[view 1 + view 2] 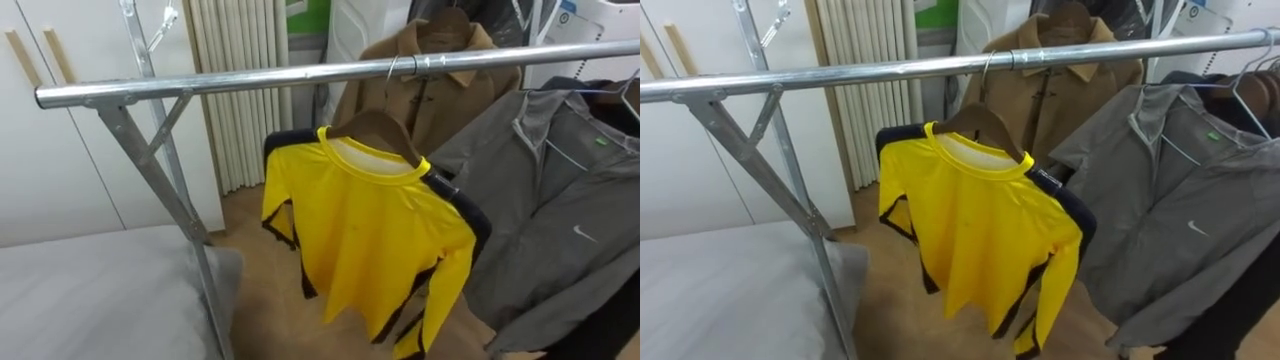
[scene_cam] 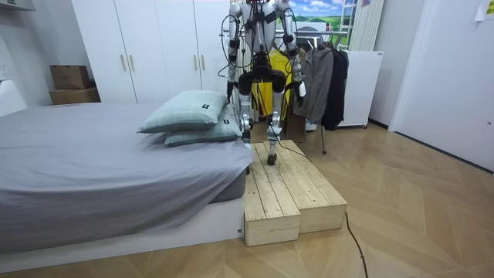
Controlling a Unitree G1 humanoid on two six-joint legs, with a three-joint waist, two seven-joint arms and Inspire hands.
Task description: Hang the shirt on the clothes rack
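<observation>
Quick update from us: the yellow long-sleeved shirt with dark trim (image 1: 370,230) is up on the silver metal rail (image 1: 300,78). It sits on a brown wooden hanger (image 1: 385,130) whose hook goes over the bar. The shirt hangs a bit skewed, with the sleeves dangling, and nothing is holding it.

Just behind it we can see a tan collared coat (image 1: 440,70), and to the right on the same rail a grey zip-up jacket (image 1: 560,220). The grey bed (image 1: 90,290) comes in at the lower left, next to the rack's slanted leg.

In the room view the robot stands on a pale wooden plank platform (image 2: 289,193) beside the bed, facing the rack, with two grey-green pillows (image 2: 185,112) off to its left. Both arms hang at its sides. The left hand (image 2: 231,80) and right hand (image 2: 299,89) are too small there for us to tell whether they're loose or clenched.
</observation>
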